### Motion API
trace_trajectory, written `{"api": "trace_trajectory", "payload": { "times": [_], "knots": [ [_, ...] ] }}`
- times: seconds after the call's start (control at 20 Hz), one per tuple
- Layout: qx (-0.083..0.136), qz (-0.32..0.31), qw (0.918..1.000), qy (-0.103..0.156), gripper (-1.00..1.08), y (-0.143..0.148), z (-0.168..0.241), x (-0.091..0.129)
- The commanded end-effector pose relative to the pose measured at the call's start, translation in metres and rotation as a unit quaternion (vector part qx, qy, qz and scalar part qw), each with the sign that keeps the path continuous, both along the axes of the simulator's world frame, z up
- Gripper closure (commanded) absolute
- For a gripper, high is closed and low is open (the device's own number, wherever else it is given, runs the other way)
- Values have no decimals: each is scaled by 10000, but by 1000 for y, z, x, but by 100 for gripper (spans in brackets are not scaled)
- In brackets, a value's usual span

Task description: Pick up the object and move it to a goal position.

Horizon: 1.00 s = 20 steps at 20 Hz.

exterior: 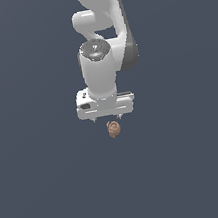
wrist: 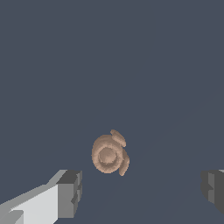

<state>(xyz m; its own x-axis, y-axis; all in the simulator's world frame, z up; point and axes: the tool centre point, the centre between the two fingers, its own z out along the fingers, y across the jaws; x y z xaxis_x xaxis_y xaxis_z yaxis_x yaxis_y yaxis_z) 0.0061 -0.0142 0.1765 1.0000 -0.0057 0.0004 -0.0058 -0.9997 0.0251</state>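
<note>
The object [exterior: 113, 129] is a small brown, lumpy, rounded thing with a tan swirl-like top, lying on the flat dark grey surface. In the exterior view it shows just below my white gripper [exterior: 107, 117], which hangs above it pointing down. In the wrist view the object [wrist: 109, 153] lies on the surface ahead of the gap between my two fingertips [wrist: 70, 192], which stand wide apart. My gripper [wrist: 142, 190] is open and holds nothing. No goal marker shows.
The white arm [exterior: 101, 36] rises behind the gripper toward the top of the exterior view. The dark grey surface [exterior: 43, 183] spreads flat on all sides with no other objects on it.
</note>
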Motion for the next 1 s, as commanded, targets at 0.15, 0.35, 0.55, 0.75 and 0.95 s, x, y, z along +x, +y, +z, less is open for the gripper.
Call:
{"api": "trace_trajectory", "payload": {
  "times": [0.15,0.35,0.55,0.75,0.95],
  "knots": [
    [-5,38,10000,14,-92,0,-1,-1],
    [-26,191,9998,74,-92,1,-4,-6],
    [-44,280,9995,118,-92,0,-5,-9],
    [-42,276,9995,114,-92,1,-5,-9],
    [-25,357,9993,104,-92,3,-14,-10]
  ]
}}
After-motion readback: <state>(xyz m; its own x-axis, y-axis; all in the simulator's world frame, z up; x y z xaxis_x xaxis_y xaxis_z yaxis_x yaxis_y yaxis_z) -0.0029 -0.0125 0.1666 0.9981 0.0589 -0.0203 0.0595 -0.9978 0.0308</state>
